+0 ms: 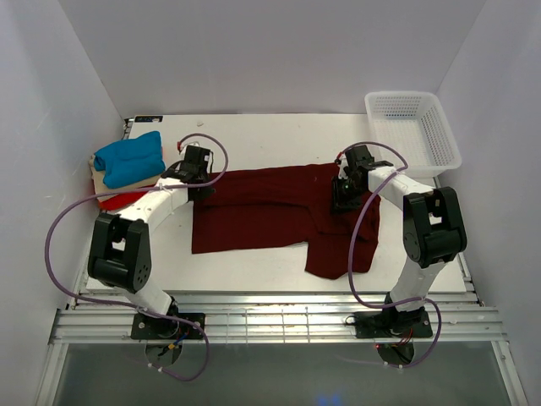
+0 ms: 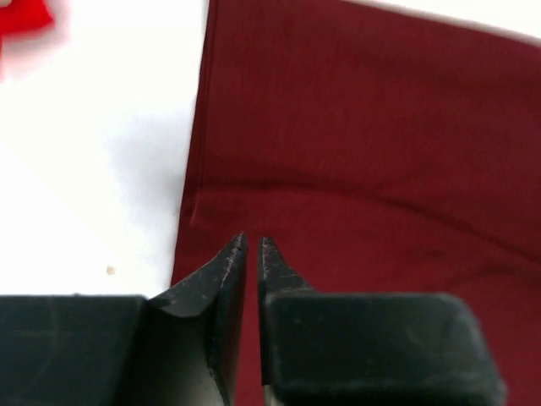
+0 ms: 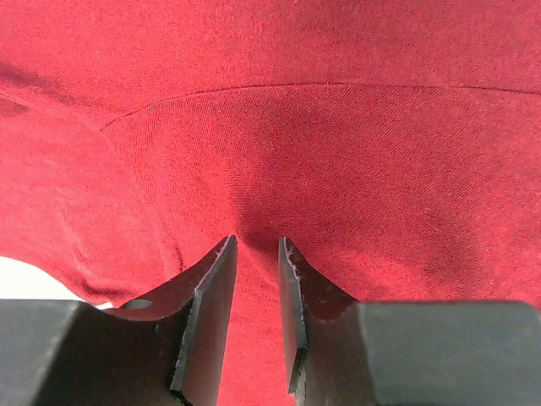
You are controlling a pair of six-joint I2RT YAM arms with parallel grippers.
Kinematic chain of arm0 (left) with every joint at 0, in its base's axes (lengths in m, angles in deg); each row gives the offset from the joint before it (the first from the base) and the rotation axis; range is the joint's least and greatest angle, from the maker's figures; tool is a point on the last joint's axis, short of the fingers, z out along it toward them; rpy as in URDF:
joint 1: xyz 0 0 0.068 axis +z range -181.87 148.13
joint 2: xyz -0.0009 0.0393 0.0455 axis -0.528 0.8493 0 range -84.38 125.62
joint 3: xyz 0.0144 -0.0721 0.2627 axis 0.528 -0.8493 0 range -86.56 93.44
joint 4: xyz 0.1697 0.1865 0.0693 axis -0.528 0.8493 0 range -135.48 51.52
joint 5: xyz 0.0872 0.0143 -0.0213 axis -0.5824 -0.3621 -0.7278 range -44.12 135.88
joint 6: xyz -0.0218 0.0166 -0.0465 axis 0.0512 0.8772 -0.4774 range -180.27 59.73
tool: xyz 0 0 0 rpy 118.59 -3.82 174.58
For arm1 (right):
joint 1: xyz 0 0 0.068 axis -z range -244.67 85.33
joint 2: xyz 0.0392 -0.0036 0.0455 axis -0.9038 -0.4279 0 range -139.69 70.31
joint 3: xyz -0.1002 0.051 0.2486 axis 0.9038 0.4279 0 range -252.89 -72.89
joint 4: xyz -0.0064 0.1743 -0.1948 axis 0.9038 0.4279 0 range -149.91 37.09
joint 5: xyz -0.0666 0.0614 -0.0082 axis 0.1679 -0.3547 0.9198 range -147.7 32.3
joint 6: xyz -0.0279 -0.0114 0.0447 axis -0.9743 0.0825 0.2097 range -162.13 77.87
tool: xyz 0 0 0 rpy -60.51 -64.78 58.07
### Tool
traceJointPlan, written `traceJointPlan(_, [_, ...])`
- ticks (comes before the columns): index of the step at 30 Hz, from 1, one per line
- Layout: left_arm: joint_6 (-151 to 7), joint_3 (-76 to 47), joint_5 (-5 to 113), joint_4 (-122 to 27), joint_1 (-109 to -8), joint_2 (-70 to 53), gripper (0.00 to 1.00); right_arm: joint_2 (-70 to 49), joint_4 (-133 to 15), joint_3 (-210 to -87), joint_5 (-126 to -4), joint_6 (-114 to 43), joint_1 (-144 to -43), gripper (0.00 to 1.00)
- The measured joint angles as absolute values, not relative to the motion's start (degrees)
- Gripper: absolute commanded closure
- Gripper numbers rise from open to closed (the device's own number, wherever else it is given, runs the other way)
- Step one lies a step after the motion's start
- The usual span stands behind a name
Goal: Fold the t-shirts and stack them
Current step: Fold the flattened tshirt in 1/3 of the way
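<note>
The dark maroon t-shirt [image 1: 262, 211] lies spread flat across the middle of the table, one part hanging toward the front right. My left gripper [image 1: 201, 193] is at its upper left corner. In the left wrist view the gripper [image 2: 252, 241] has its jaws nearly together with the maroon cloth [image 2: 380, 169] beneath them. My right gripper [image 1: 344, 203] is on the shirt's right part. In the right wrist view the gripper [image 3: 257, 243] is slightly open above the maroon cloth [image 3: 338, 152]. The folded blue t-shirt [image 1: 128, 158] tops a stack on a beige one [image 1: 98, 176] and a red-orange one [image 1: 118, 201].
A white mesh basket [image 1: 404, 96] stands at the back right corner. The white table [image 1: 254, 271] shows bare in front of the shirt. White walls close in on the left, back and right. A corner of the red-orange shirt [image 2: 21, 17] shows in the left wrist view.
</note>
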State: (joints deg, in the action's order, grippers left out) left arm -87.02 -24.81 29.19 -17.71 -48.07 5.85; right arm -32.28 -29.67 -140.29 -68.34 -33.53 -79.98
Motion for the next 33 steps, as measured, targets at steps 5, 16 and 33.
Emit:
traceJointPlan(5, [-85.4, -20.0, 28.3, -20.8, -48.1, 13.4, 1.00, -32.3, -29.7, -139.9, -68.1, -33.5, -80.1, 0.73])
traceJointPlan(16, [-83.0, -15.7, 28.2, -22.4, -48.1, 24.7, 1.00, -32.3, -29.7, -139.9, -68.1, -33.4, -80.1, 0.78])
traceJointPlan(33, [-86.8, -34.0, 30.0, -22.2, -48.9, 5.5, 1.00, -35.2, -29.8, -141.4, -67.9, -33.3, -80.2, 0.78])
